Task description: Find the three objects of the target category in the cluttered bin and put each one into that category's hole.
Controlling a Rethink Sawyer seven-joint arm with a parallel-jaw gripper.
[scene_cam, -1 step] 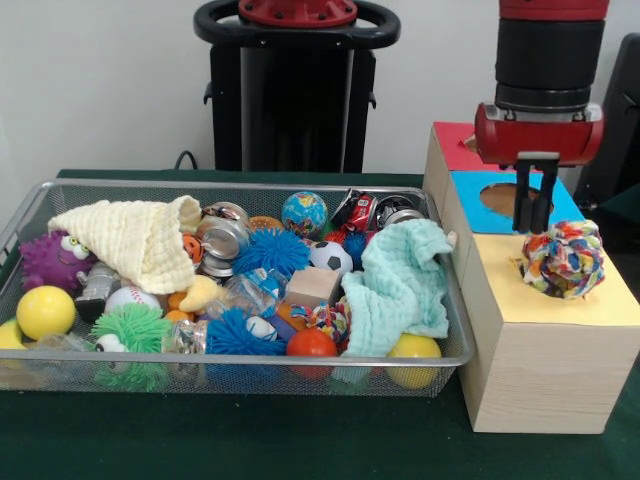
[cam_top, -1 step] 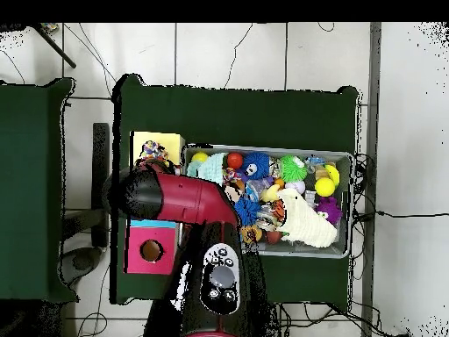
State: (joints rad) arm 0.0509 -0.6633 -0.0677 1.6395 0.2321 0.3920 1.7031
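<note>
While the pincer (scene_cam, -1 step: 533, 212) hangs straight down from the red wrist over the wooden sorting box (scene_cam, -1 step: 545, 375), its two dark fingers stand slightly apart with nothing between them, their tips just above and beside the multicoloured rope ball (scene_cam, -1 step: 563, 259). That ball sits on the box's yellow panel (scene_cam, -1 step: 610, 305), seemingly lodged in or over the hole there; whether it has dropped partway in I cannot tell. Made of knotted woven cord, it looks light, soft and springy, with a rough surface unlikely to slip; it would squash under a squeeze, so a hold across its middle, or a downward push on its crown, seems the sensible way to move it. Behind the yellow panel lie a blue panel (scene_cam, -1 step: 480, 210) with its own round hole and a red one (scene_cam, -1 step: 455, 145). Beside the box, the wire bin (scene_cam, -1 step: 230, 366) on the green desk (scene_cam, -1 step: 300, 440) holds dense clutter: a smaller rope knot (scene_cam, -1 step: 326, 320) of similar cord near the mint cloth (scene_cam, -1 step: 400, 290), probably another of the same kind, half buried and best pinched at its exposed top, plus a cream cloth (scene_cam, -1 step: 130, 240), spiky balls and cans
</note>
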